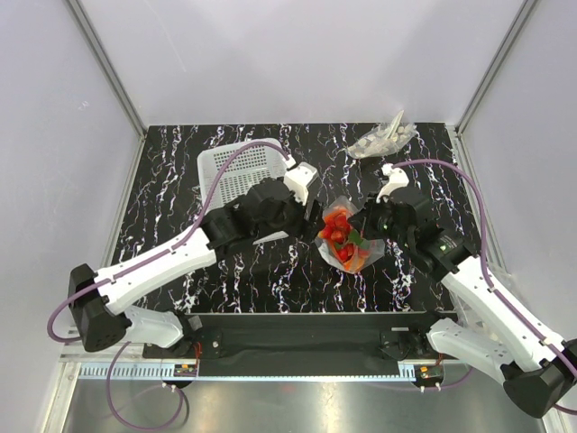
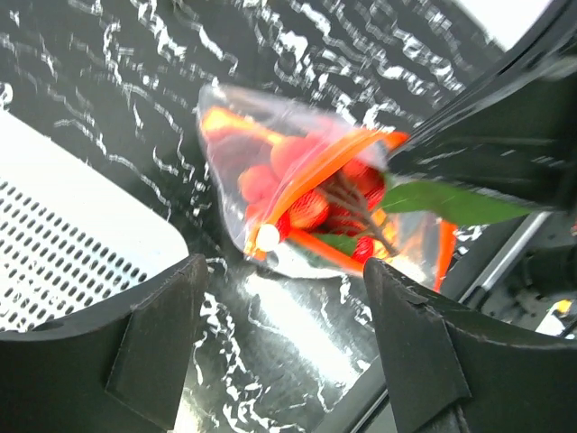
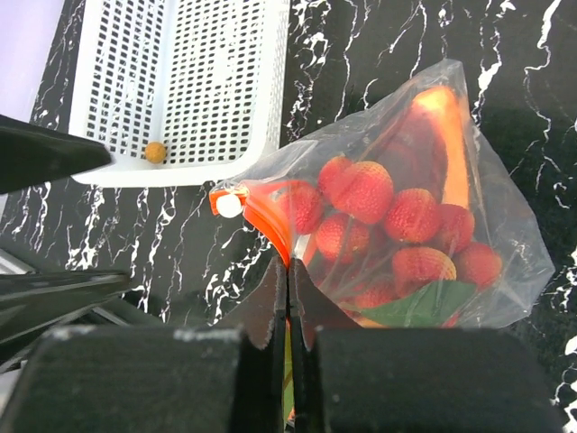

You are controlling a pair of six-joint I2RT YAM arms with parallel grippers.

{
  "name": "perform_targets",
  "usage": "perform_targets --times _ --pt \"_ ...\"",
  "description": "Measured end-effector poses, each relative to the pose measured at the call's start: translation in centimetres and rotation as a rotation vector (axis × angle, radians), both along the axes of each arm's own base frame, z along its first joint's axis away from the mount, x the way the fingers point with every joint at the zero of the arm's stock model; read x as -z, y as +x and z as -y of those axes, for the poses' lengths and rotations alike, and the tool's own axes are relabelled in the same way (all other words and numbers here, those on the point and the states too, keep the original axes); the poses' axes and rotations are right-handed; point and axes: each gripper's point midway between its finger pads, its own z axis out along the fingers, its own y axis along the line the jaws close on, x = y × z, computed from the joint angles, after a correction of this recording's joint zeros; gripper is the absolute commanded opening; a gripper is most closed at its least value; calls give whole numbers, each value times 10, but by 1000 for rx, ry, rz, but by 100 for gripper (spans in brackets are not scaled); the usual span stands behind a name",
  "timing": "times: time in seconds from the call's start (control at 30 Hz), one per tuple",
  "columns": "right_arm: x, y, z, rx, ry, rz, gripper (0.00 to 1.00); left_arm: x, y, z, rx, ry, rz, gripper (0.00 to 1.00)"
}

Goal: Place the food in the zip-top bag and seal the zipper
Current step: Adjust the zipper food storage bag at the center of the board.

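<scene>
— Food (image 3: 365,189), where is it now?
— Inside the zip-top bag (image 3: 505,225): several red round pieces packed together and one green leaf (image 3: 415,302) beside them. The bag is held up over the black marbled table (image 1: 180,271), between the two grippers, near the white basket (image 3: 180,81).
— And the zipper (image 3: 261,225)?
— It is the orange strip along the mouth. A small white slider (image 3: 230,205) sits at its end toward the basket. If the mouth is fully sealed, I cannot tell.
— The right gripper (image 3: 288,280)?
— Its fingers are pressed together, and the orange strip runs in between their tips, so it pinches the zipper.
— The left gripper (image 2: 284,271)?
— Its fingers stand wide apart with nothing between them. It hovers over the table near the slider end of the bag, not touching it.
— What else is there?
— One little orange ball (image 3: 156,152) lies in the basket, and a clear plastic wad (image 1: 383,140) lies at the far edge of the table, well apart from the bag.
</scene>
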Motion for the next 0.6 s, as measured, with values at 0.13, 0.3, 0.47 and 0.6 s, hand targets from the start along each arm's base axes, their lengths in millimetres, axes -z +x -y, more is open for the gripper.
perform_targets --times 0.13,0.3,0.47,0.6 --pt "0 -2 -3 -17 13 -12 0 18 4 -1 -20 43 -12 78" --pt "0 -4 -6 -30 22 -24 0 44 16 9 -30 96 -29 77" --pt "1 -6 -8 -41 26 -32 0 74 30 19 -51 175 -47 65" --pt "-1 -7 -7 -41 25 -34 0 88 51 22 -121 234 -32 36"
